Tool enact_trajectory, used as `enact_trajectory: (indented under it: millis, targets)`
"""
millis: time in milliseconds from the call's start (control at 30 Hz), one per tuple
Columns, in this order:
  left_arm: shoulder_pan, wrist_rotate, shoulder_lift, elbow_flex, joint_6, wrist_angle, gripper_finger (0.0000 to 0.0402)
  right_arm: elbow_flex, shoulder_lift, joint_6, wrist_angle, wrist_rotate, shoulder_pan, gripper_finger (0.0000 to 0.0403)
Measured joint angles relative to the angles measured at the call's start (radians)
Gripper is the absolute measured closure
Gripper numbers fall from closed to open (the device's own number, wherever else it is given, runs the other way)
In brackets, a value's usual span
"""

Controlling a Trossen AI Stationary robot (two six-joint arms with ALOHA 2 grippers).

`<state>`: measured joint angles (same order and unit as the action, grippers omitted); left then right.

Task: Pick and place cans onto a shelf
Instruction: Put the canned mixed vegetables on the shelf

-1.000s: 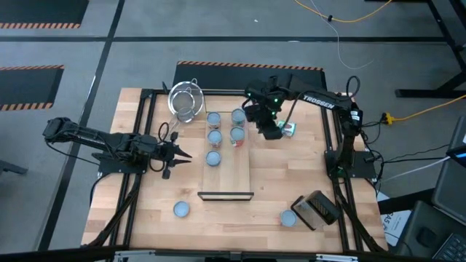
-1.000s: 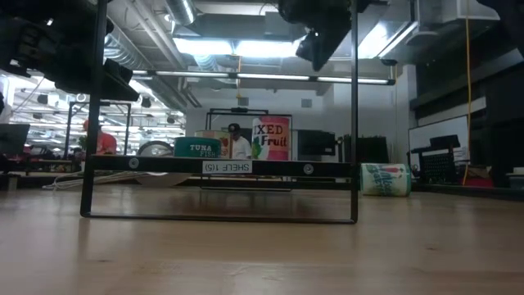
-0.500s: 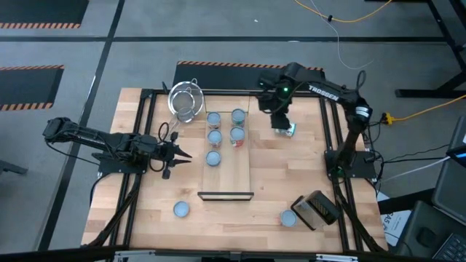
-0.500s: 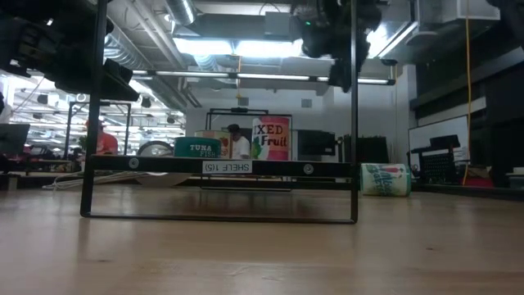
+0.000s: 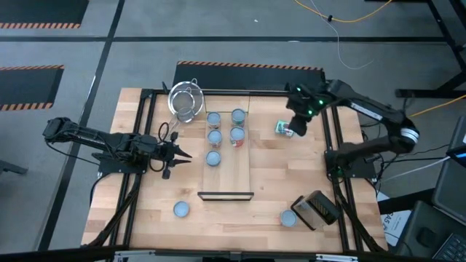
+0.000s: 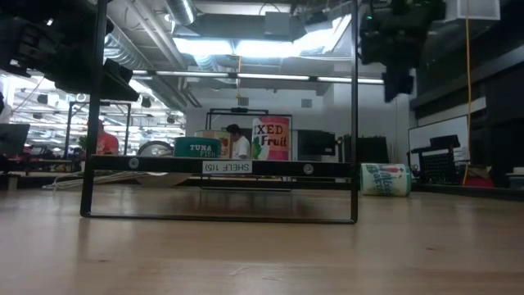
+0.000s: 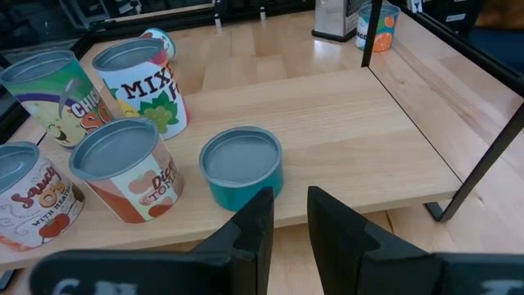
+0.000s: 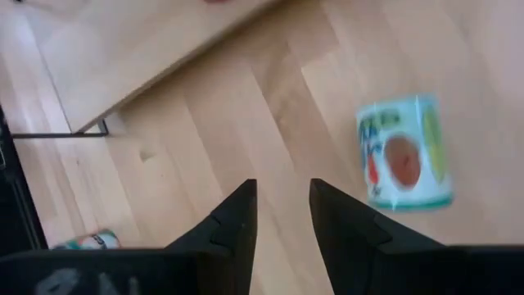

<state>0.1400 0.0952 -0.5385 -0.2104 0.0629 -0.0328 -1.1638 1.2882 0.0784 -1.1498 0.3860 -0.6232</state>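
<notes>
1. Up above the tabletop (image 5: 145,218), right gripper (image 5: 298,129) parted and empty, just beside a tipped can (image 5: 285,129) lying right of the shelf (image 5: 227,171).
2. Left of the shelf, left gripper (image 5: 183,154) slightly parted, holding nothing.
3. On the shelf, five upright cans (image 5: 213,137), clustered opposite its black bar (image 5: 226,195).
4. Beside the shelf's far corner, a strainer (image 5: 185,100).

The right gripper (image 5: 298,128) has swung away from the shelf (image 5: 227,169), past the fallen can (image 5: 284,129)

Grey floor (image 5: 73,65), striped hazard tape (image 5: 33,25), ceiling lights (image 6: 237,47)
</notes>
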Motion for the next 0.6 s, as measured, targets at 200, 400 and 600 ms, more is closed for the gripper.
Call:
enact_trajectory:
  millis: [200,400,600]
  targets:
    - [0.0,0.0,0.0,0.0,0.0,0.0,0.0332,0.226,-0.132,-0.15,0.109,-0.012,-0.029,0.0284]
    - [0.0,0.0,0.0,0.0,0.0,0.0,0.0332,0.4,-0.211,-0.282,0.224,-0.078,-0.063,0.0284]
    - [0.0,0.0,0.0,0.0,0.0,0.0,0.0332,0.518,-0.24,-0.337,0.352,-0.072,-0.089,0.0284]
